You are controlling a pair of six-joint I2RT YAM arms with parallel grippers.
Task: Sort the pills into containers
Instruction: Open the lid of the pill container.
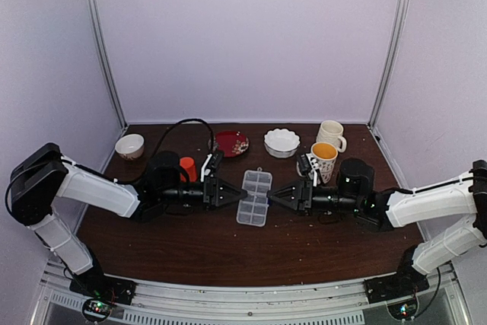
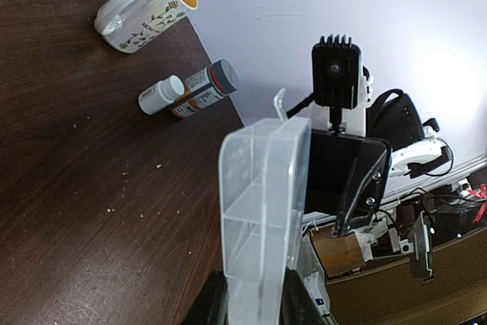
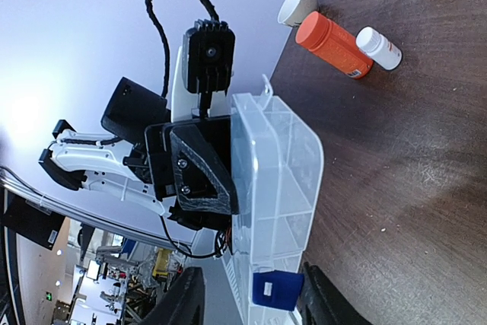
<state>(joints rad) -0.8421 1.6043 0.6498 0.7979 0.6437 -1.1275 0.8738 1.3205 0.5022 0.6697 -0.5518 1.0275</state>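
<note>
Both arms are at the clear pill box (image 1: 253,197) mid-table (image 1: 190,241). The left gripper (image 1: 232,194) is pinched nearly closed across one long edge and the right gripper (image 1: 275,197) is still closing on the opposite edge, though I can't tell whether the box sits on the wood or hangs just clear of it. It looks light, thin-walled and slick, stiff along the cell dividers but with a springy hinged lid, so I'd hold it by the walled rim with gentle, even pressure.
</note>
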